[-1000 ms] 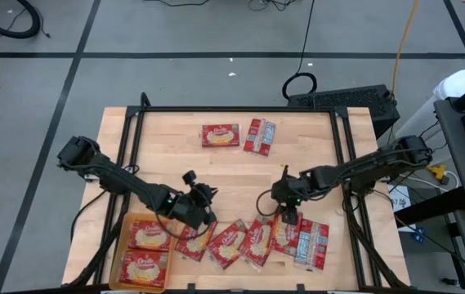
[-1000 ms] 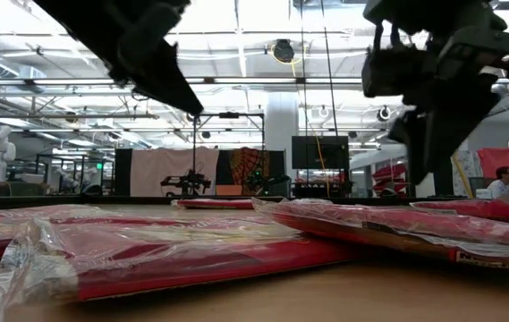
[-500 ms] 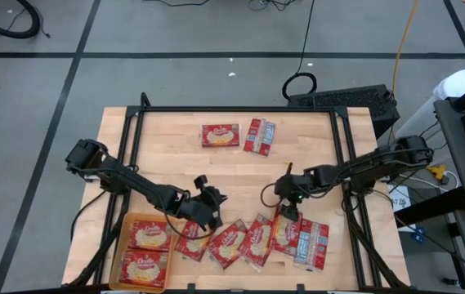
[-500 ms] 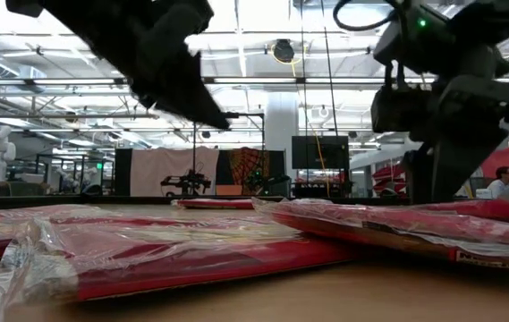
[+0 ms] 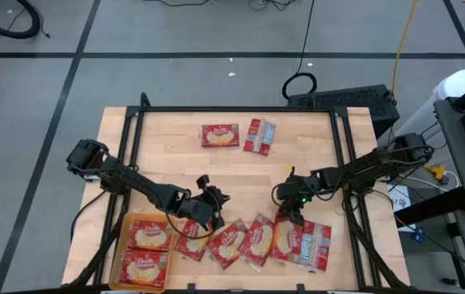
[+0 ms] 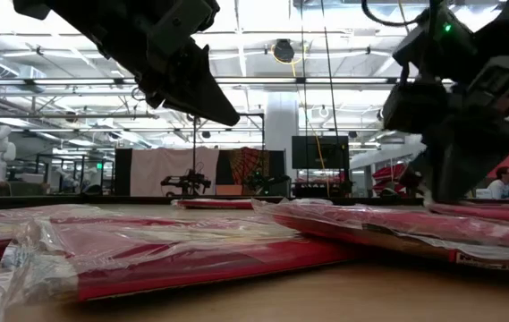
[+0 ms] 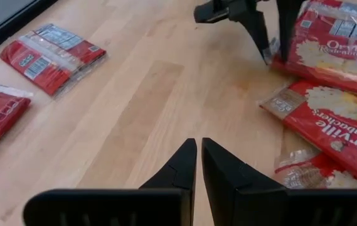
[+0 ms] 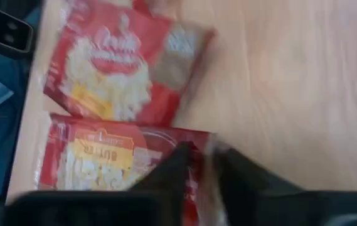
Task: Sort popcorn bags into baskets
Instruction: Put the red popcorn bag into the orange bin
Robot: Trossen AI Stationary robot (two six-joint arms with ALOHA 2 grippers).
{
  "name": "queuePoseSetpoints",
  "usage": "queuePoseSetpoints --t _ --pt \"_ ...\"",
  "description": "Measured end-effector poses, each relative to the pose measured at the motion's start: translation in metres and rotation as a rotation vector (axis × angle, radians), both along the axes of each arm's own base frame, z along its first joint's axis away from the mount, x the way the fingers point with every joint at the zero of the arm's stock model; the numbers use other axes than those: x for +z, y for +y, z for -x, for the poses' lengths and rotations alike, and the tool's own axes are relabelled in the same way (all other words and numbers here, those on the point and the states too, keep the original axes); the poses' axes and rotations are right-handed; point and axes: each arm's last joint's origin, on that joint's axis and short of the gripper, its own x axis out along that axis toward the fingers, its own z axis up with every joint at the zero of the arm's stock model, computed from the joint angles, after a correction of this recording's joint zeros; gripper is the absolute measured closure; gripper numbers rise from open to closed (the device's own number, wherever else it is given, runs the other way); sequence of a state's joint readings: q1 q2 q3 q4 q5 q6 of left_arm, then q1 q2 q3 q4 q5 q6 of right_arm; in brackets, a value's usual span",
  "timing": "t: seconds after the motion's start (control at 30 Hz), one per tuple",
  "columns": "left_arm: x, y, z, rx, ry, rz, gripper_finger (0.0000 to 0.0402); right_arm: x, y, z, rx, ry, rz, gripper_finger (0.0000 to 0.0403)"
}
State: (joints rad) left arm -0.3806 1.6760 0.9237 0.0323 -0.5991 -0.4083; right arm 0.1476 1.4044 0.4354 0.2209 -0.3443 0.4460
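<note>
At the near edge of the table point(image 5: 175, 163), a row of popcorn bags point(image 5: 257, 239) lies flat and partly overlapping, just beside the orange basket point(image 5: 120, 253), which already holds two more. Flat, film-wrapped and crinkly, each packet is probably light, limp and slippery, so a pinch on a free edge or corner looks surer than a press on the face. The second bag point(image 5: 301, 243) from the right lies with its long axis running roughly across the table, its far edge toward the right gripper point(image 5: 286, 216). That gripper is down on this edge, fingers narrowed with the wrapper's edge between them; whether the pinch has truly caught I cannot tell. The left gripper point(image 5: 214, 214) hangs over bare wood near the row's other end, fingers nearly together and empty. Two further packets point(image 5: 240, 135) sit well apart at the far side.
</note>
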Motion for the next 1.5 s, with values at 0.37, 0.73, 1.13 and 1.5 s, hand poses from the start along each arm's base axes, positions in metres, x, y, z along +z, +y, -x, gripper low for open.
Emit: queuePoseSetpoints --t 0.37,0.73,1.13,1.5 --pt "0.011 -0.004 -0.008 -0.031 -0.14 0.099 0.0334 0.033 0.001 -0.023 0.009 -0.244 0.055 0.04" --pt "0.013 -0.008 -0.02 -0.034 -0.286 0.204 0.0169 0.073 -0.003 -0.035 -0.061 -0.46 0.286 0.0403" --pt "-0.039 0.016 -0.056 0.079 -0.433 0.398 0.0082 0.088 -0.006 -0.042 -0.143 -0.629 0.441 0.0403" --pt "-0.025 0.033 -0.06 -0.051 -0.435 0.259 0.0358 0.094 -0.008 -0.044 -0.22 -0.68 0.491 0.0403"
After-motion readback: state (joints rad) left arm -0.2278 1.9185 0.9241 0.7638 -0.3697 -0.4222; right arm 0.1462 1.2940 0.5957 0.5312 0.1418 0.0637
